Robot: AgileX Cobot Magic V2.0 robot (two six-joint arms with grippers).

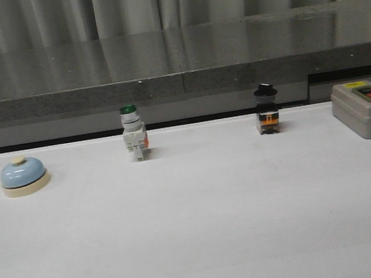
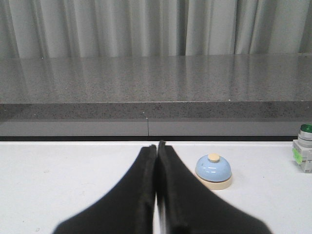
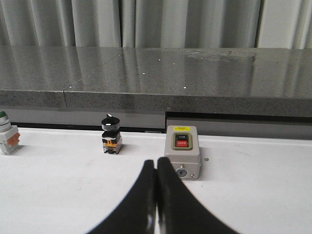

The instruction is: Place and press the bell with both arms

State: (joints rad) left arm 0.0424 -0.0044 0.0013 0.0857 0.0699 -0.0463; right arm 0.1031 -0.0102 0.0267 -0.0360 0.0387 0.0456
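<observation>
The light-blue dome bell (image 1: 23,175) with cream base and button stands on the white table at the far left. It also shows in the left wrist view (image 2: 213,170), ahead and to the side of my left gripper (image 2: 156,145), which is shut and empty. My right gripper (image 3: 156,162) is shut and empty, with the grey switch box just ahead of it. Neither arm shows in the front view.
A green-capped white push-button switch (image 1: 134,140) and a black-knobbed switch (image 1: 267,109) stand near the table's back edge. A grey on/off switch box (image 1: 366,109) sits at the far right. A dark stone ledge (image 1: 174,57) runs behind the table.
</observation>
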